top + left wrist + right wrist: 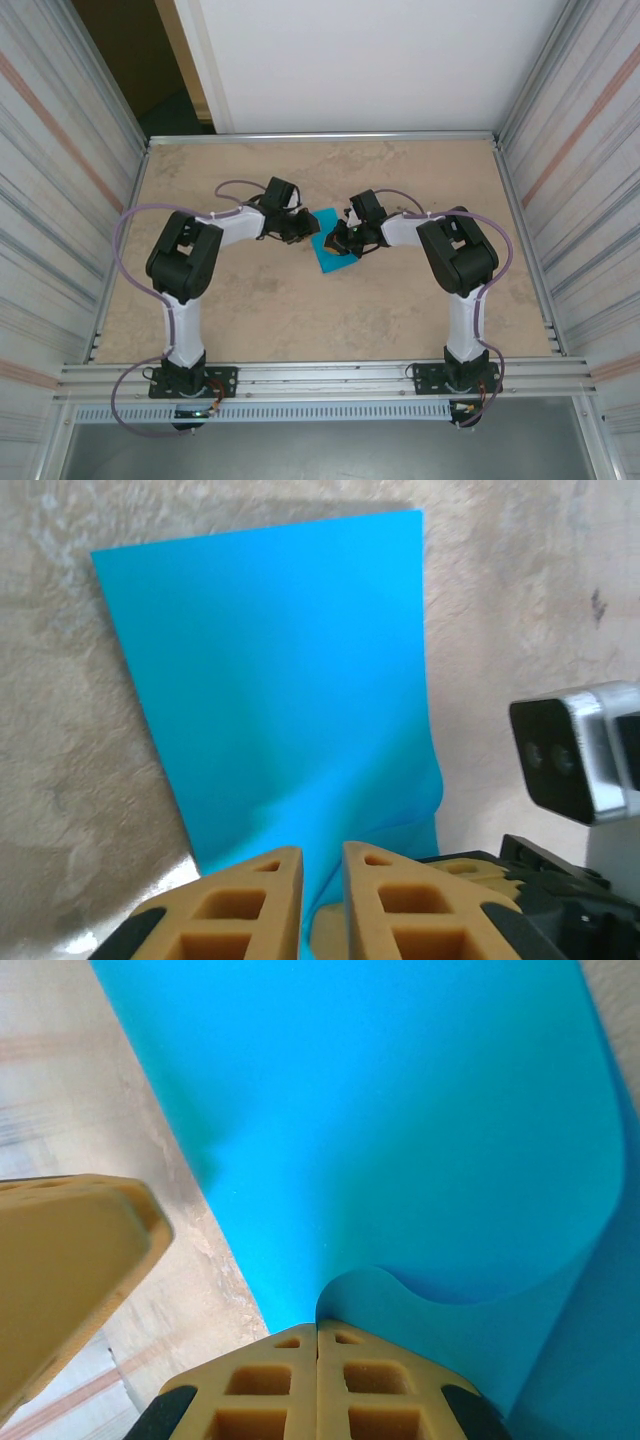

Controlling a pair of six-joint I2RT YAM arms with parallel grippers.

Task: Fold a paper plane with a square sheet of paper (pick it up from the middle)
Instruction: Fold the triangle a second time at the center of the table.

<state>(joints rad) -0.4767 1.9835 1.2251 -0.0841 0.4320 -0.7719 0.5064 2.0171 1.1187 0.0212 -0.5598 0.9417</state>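
The square sheet of paper (328, 254) is teal-blue and lies mid-table between my two grippers. In the left wrist view the sheet (280, 680) looks like a rectangle, flat at its far end and buckled upward at the near end. My left gripper (322, 852) stands slightly open, and no paper lies in the narrow gap between its fingers. My right gripper (318, 1325) is shut on a curled-up flap of the sheet (400, 1110). From above, the left gripper (303, 228) and right gripper (343, 243) face each other across the paper. A paper plane is out of view.
The beige table (250, 300) is fenced by metal rails and ribbed side walls (60, 200). The right arm's wrist camera (575, 750) hangs close beside my left fingers. A left finger (70, 1260) shows at the left of the right wrist view.
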